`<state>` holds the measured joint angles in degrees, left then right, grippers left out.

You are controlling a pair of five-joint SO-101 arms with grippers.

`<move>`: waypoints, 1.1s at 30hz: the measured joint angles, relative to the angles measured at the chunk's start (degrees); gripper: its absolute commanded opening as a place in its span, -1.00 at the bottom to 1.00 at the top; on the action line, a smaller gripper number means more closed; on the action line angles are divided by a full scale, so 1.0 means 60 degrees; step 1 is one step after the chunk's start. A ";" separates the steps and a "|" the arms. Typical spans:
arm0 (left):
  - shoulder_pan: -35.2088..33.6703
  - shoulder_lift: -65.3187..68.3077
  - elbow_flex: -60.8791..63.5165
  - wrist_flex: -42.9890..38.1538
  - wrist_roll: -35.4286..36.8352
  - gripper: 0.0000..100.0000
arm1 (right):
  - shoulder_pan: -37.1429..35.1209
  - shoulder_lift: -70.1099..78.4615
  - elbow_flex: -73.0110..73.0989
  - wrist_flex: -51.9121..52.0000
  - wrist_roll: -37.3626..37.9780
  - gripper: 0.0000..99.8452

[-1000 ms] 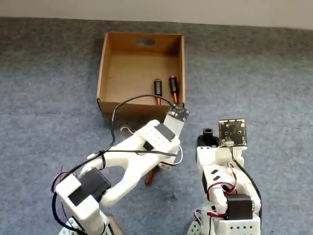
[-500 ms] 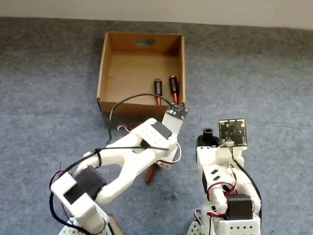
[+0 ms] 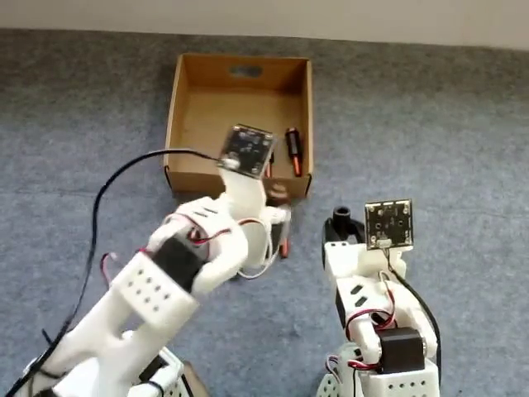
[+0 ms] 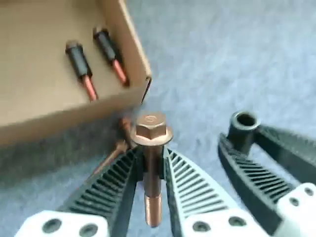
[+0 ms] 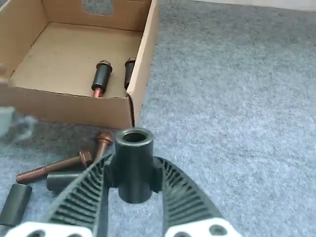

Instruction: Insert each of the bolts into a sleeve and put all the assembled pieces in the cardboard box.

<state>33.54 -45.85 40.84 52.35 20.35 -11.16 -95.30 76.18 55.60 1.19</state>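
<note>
Left wrist view: hex-headed coppery bolt [image 4: 152,163]

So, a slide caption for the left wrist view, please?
Left gripper grips a bolt beside the sleeve held by the right gripper.

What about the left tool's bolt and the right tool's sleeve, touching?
Apart. The left wrist view shows carpet between the bolt in the left tool and the sleeve in the right tool.
</note>
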 measured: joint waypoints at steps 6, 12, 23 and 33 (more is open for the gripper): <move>0.0044 -0.1260 0.0000 -0.1201 0.0000 -0.99 | 0.0000 -0.0015 0.0088 0.0000 0.0000 -0.99; 0.0044 -0.1319 0.0015 -0.2462 0.0000 -0.99 | 0.0000 -0.0176 0.0396 -0.0278 -0.0029 -0.99; 0.0161 -0.1333 0.0645 -0.5319 0.0000 -0.99 | -0.0015 -0.1553 0.1158 -0.0879 -0.0029 -0.99; 0.0527 -0.1319 0.1289 -0.7502 0.0000 -0.99 | -0.0088 -0.1553 0.1158 -0.4000 -0.0029 -0.99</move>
<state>36.70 -53.76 48.57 7.34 20.35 -11.69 -104.62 83.12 31.60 1.01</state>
